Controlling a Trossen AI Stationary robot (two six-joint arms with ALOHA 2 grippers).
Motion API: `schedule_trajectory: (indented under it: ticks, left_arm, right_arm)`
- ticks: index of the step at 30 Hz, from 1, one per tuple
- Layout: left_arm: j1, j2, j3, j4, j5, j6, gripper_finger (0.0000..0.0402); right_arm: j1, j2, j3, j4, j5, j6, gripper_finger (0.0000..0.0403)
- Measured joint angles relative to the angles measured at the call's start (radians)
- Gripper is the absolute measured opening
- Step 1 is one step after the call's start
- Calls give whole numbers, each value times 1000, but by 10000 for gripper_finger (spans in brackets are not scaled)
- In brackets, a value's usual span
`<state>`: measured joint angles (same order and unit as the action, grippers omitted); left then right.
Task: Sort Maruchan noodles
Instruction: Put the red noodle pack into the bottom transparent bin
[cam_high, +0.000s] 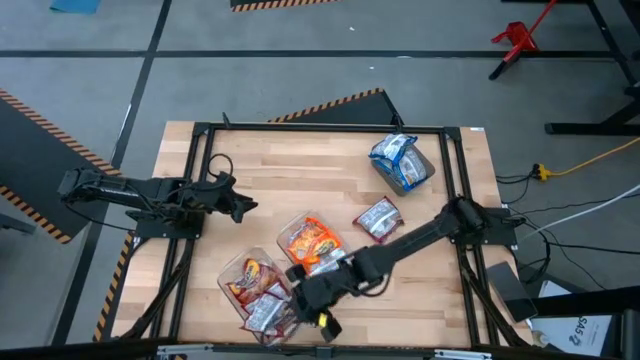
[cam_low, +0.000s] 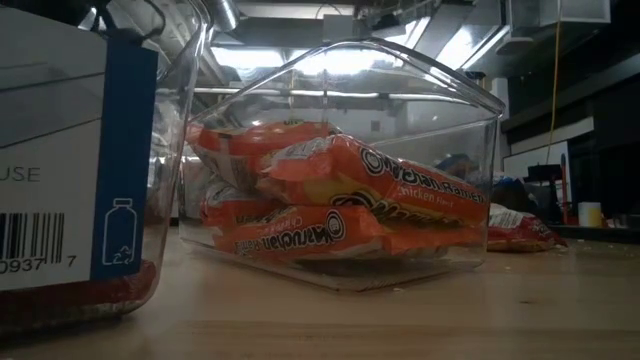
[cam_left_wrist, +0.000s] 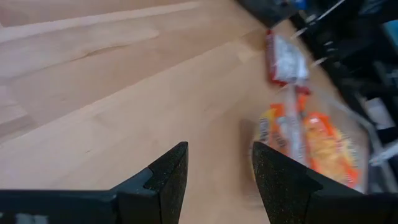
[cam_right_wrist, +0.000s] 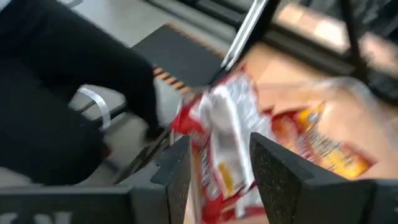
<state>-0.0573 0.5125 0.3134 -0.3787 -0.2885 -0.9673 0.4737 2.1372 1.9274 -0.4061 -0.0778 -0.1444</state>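
Observation:
Three clear tubs stand on the wooden table. One (cam_high: 312, 240) holds orange Maruchan noodles packets (cam_low: 340, 210), one (cam_high: 248, 280) holds red ones, and one (cam_high: 402, 165) at the far right holds blue ones. A loose red packet (cam_high: 378, 218) lies flat on the table between them. My right gripper (cam_high: 303, 293) is at the near edge beside the red tub, part open by a red-and-white packet (cam_right_wrist: 221, 124). My left gripper (cam_left_wrist: 217, 177) stands open over the table's left side (cam_high: 240, 205), with nothing between its fingers. My right gripper has let go of the red-and-white packet, its two fingers apart. The whole packet lies past the fingertips. The fingers slant downward from the table's right. Whether the packet is clear of the red tub I cannot tell.
A black frame (cam_high: 200, 130) runs round the tabletop. Bare wood lies between my left gripper and the tubs. In the low view a labelled clear tub (cam_low: 80, 150) stands close at the left, beside the orange tub's wall (cam_low: 470, 180).

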Motion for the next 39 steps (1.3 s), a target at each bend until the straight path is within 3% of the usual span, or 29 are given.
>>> schedule_trajectory:
  ticks: [4,9,13,18,25,32,35,39]
  left_arm:
    - [0,0,0,84,38,0,172]
    - [0,0,0,180,100,-32,172]
    - [0,0,0,231,138,-46,172]
    - [0,0,0,289,120,-54,172]
    - [0,0,0,389,44,-78,172]
    - [0,0,0,421,42,-104,172]
    - [0,0,0,420,35,-99,172]
    - [0,0,0,420,0,-96,172]
  right_arm:
    - [46,0,14,73,138,-37,190]
    - [50,0,14,113,165,-6,264]
    - [48,0,14,121,184,7,299]
    - [58,0,14,117,223,7,303]
    - [93,42,14,184,363,-17,300]
    - [145,184,11,411,395,-74,299]
    - [134,195,11,509,401,-105,299]
    - [104,191,13,512,382,-110,299]
